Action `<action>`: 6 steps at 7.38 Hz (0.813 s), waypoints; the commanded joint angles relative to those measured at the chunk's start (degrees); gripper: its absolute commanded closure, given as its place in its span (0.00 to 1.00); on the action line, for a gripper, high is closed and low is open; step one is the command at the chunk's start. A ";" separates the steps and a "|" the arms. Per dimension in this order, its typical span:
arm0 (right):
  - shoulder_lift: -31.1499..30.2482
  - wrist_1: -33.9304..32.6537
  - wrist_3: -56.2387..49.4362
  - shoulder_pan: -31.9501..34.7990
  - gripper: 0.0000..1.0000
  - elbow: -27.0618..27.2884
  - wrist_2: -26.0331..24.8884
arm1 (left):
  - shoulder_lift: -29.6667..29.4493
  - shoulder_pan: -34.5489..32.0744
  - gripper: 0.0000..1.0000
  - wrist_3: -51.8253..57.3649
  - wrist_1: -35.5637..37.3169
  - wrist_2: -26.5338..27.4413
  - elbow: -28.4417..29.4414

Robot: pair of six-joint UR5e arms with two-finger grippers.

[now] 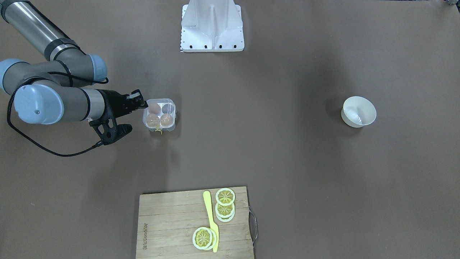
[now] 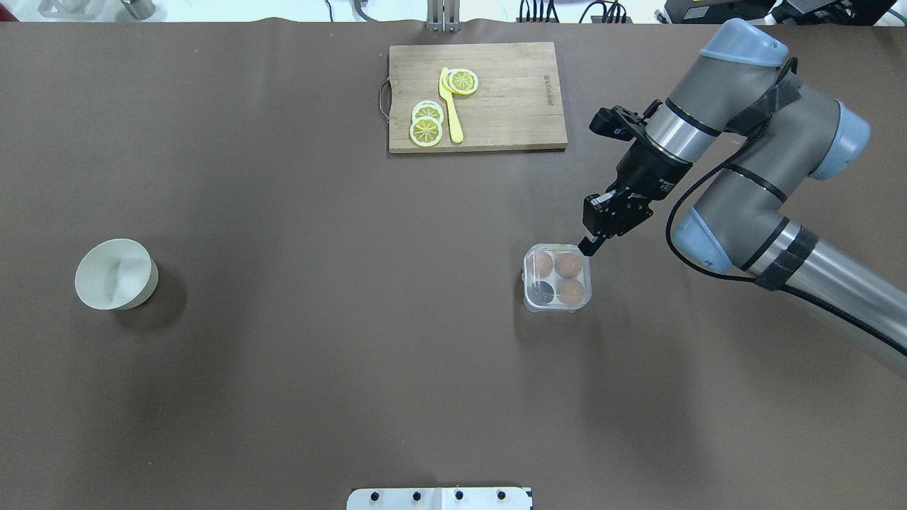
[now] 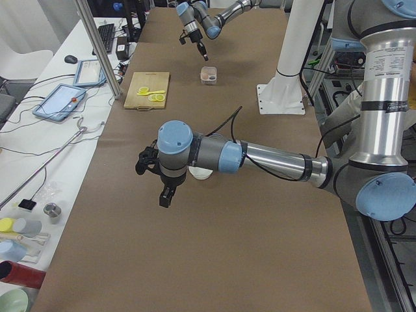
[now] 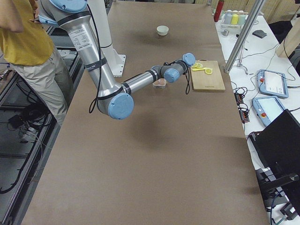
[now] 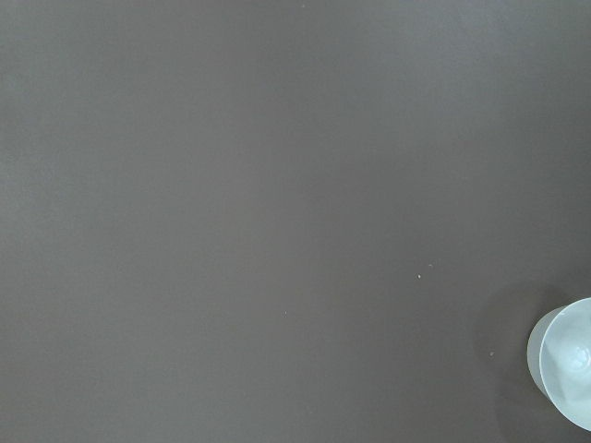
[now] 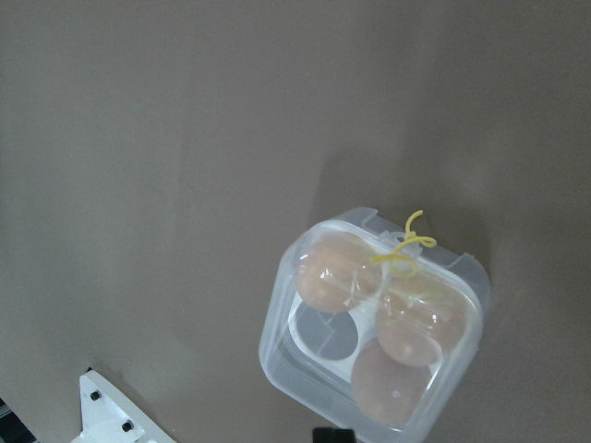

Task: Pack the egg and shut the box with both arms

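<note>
The box (image 2: pixel 556 278) sits right of centre, midway between the near and far edges, with three eggs (image 2: pixel 569 265) under its lowered lid (image 6: pixel 305 369). Using the right gripper (image 2: pixel 590 246), fingers apparently closed and empty, press straight down on the lid's far-right corner. Avoid any sideways push. You cannot tell the finger state of the left gripper (image 3: pixel 166 195).

On the left gripper (image 3: pixel 164 198) the jaws' gap is unclear — bowl (image 5: pixel 565 362) cropped by edge.

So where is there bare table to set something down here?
Widest free patch: the table between the bowl and the box. The strip between the box and the white base is bare too. Crowded: around the box, with the right pincer at its far corner, and the cutting board with lemon slices.
</note>
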 commanded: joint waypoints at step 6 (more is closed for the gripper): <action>-1.95 0.27 -1.43 16.38 0.26 -3.28 -5.25 | 1.12 -0.18 0.03 3.57 0.07 0.00 0.73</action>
